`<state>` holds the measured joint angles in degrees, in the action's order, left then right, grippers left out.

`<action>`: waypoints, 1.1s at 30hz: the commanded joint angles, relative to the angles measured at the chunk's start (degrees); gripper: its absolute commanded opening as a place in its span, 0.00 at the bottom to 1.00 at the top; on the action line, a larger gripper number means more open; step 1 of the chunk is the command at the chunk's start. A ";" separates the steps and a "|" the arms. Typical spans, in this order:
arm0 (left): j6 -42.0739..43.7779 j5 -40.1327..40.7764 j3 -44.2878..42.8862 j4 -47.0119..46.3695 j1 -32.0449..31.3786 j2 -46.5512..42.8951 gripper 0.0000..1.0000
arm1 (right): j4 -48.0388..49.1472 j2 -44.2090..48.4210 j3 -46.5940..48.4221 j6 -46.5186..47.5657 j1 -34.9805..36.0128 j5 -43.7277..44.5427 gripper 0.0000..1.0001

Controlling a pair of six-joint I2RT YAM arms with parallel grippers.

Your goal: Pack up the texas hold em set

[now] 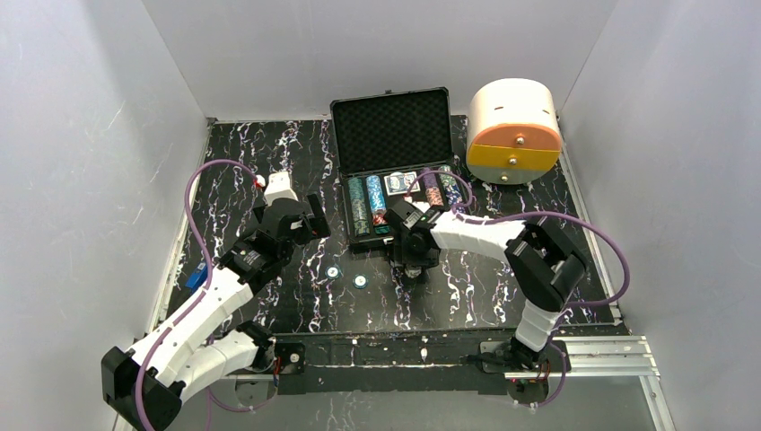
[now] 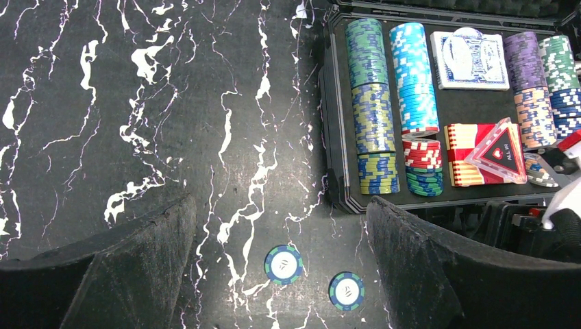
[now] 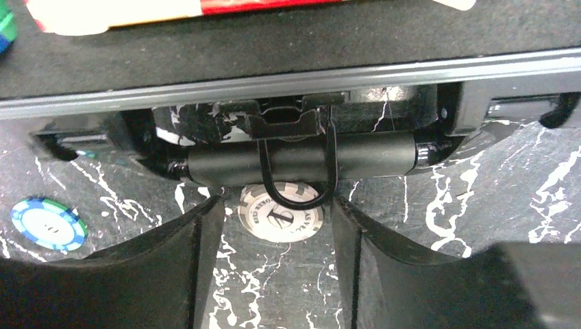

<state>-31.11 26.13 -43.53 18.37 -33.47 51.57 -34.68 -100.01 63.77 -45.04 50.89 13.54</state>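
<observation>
The case point(image 1: 391, 135) is sitting open at the back of the table point(image 1: 269, 153) with its lid propped up, so the tray is facing the arms. Rows of chips point(image 2: 373, 103), the blue deck point(image 2: 469, 60), the red deck point(image 2: 473, 154) and the triangle point(image 2: 503, 147) are already lying in the foam.

The right gripper point(image 3: 274, 209) is reaching down at the case's front edge with its fingers apart. They are straddling a white chip point(image 3: 281, 218) that is lying on the table, half tucked under the handle point(image 3: 301, 159). I'd say it is lining up to pinch that chip, and the handle overhead is leaving it little room.

The left gripper point(image 2: 281, 205) is hovering left of the case, fingers also spread and holding nothing. It is looking down on two loose chips point(image 2: 283, 264) lying near each other just in front of the case, probably its next pickup.
</observation>
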 commanded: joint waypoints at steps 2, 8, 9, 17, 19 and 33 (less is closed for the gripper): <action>0.27 1.81 0.46 0.59 0.25 -0.49 0.93 | -1.16 -2.69 0.19 -1.27 1.03 2.96 0.64; 0.18 1.69 0.32 0.46 0.25 -0.17 0.92 | -2.61 -3.21 0.11 -1.56 2.21 2.43 0.56; 0.10 1.63 0.29 0.50 0.25 -0.16 0.92 | -2.93 -3.24 0.17 -1.56 2.35 2.34 0.55; -0.34 1.06 0.50 0.35 0.25 -0.14 0.93 | -3.63 -3.03 0.39 -1.04 3.33 2.62 0.35; -0.75 0.58 0.80 0.27 0.25 -0.31 0.93 | -3.03 -2.49 0.22 -1.10 3.30 2.50 0.30; -11.52 -24.15 12.89 -15.42 -0.66 -1.40 0.90 | -6.08 4.63 3.98 -2.50 2.73 0.39 0.28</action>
<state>-36.01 15.31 -36.18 13.93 -33.47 50.70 -36.82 -98.15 64.03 -46.41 53.76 15.14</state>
